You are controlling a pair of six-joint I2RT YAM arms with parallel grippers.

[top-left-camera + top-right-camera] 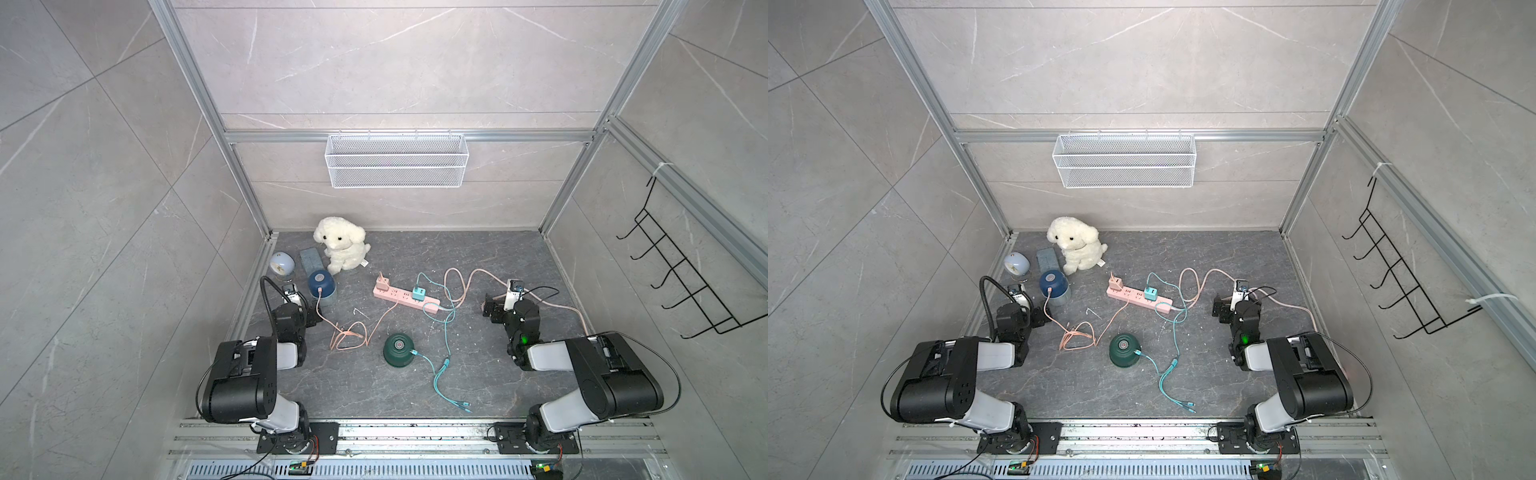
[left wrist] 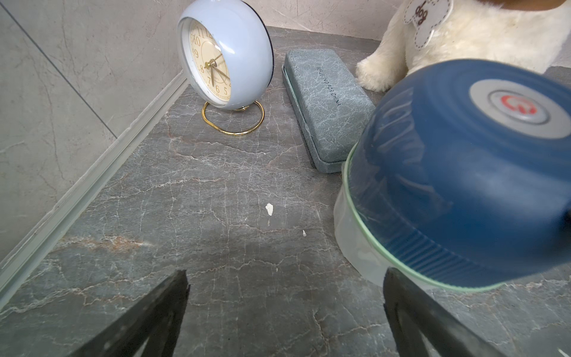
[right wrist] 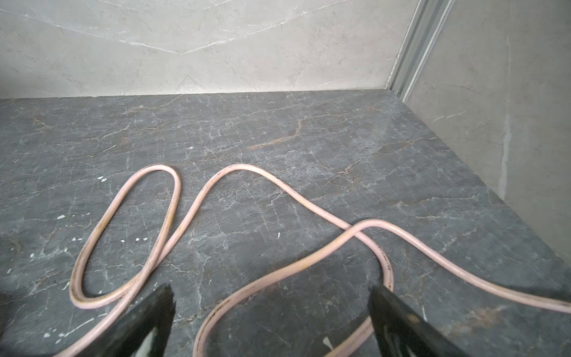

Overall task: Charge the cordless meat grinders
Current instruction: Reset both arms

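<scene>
Navy plastic fills much of the left wrist view. The navy grinder [image 2: 463, 173] sits on a clear bowl [image 2: 349, 244] with a green rim, and through the blur I cannot tell whether the bowl holds anything. That view alone shows the face of the pale blue clock [image 2: 225, 58] and the print on the grey case [image 2: 327, 105].

Only the top views show the green grinder [image 1: 400, 350], standing mid-table with a teal cable [image 1: 432, 361] at its side. A thin pink cable [image 1: 319, 309] reaches the navy one, and both cables lead from the pink power strip [image 1: 405, 297].

The left arm [image 1: 245, 374] and right arm [image 1: 602, 374] are folded low, elbows raised, wrists angled down to the tabletop [image 1: 457, 257]. The left gripper [image 2: 285, 273] is spread wide and empty, just beside the navy grinder. The right gripper [image 3: 271, 290], equally wide, straddles a thick pink cord [image 3: 234, 168] that lies unclamped on the table. A white wire basket [image 1: 397, 160] hangs on the back wall.
</scene>
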